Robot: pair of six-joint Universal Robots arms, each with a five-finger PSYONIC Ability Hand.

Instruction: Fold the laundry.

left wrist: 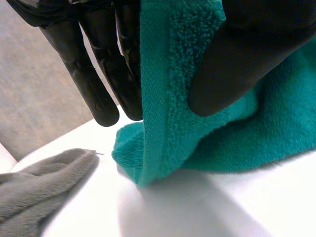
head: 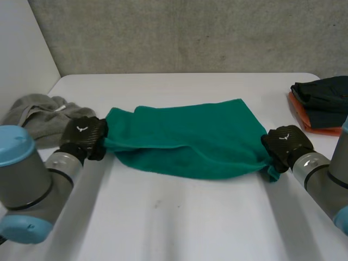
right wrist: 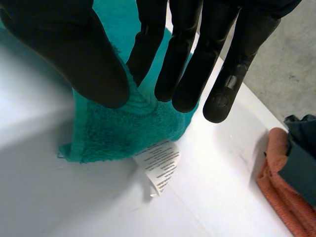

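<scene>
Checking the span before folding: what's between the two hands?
The green towel, loosely doubled on the table; the left hand pinches one end, the right hand the other. The head view shows it.

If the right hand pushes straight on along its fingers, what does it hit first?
The right hand pinches the towel corner; past its fingertips come that corner and its white label, then the table, probably close, though depth is unclear. The orange cloth lies off to the side.
</scene>
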